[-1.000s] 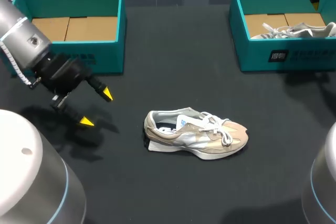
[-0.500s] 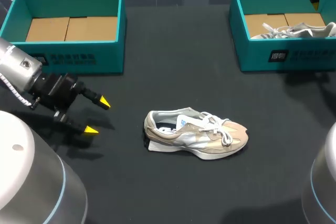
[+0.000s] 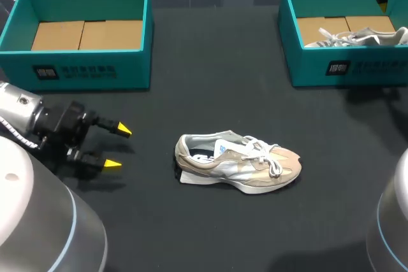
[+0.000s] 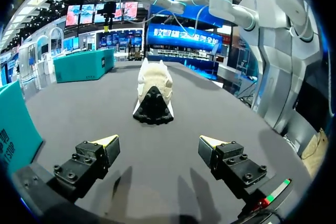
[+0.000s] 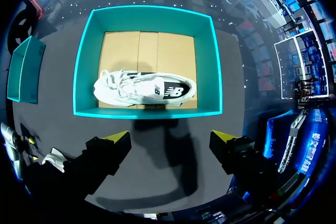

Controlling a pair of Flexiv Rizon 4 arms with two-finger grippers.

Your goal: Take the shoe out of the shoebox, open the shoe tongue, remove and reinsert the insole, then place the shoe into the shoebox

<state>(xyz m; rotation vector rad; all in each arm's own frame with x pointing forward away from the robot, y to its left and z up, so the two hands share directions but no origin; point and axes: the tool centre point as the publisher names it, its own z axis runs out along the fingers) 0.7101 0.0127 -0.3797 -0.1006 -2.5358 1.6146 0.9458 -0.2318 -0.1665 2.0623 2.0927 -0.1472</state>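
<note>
– Where is the shoe?
– The beige shoe [image 3: 239, 164] rests on the dark table [image 3: 210, 81], ahead of the left gripper [image 3: 119, 147] and well apart from it, with its heel end facing the fingers.
– And that gripper?
– It is low over the table, with its fingers spread wide and nothing between them.
– The right one?
– The right gripper [image 5: 170, 137] hangs high, its fingers parted and empty too. Below and just ahead of it stands a teal shoebox [image 5: 147, 9] with a white shoe [image 5: 144, 90] lying on its cardboard floor.
– Anything else on the surface?
– A second teal shoebox [image 3: 83, 71] stands off to the side of the left gripper, its brown cardboard floor showing.
</note>
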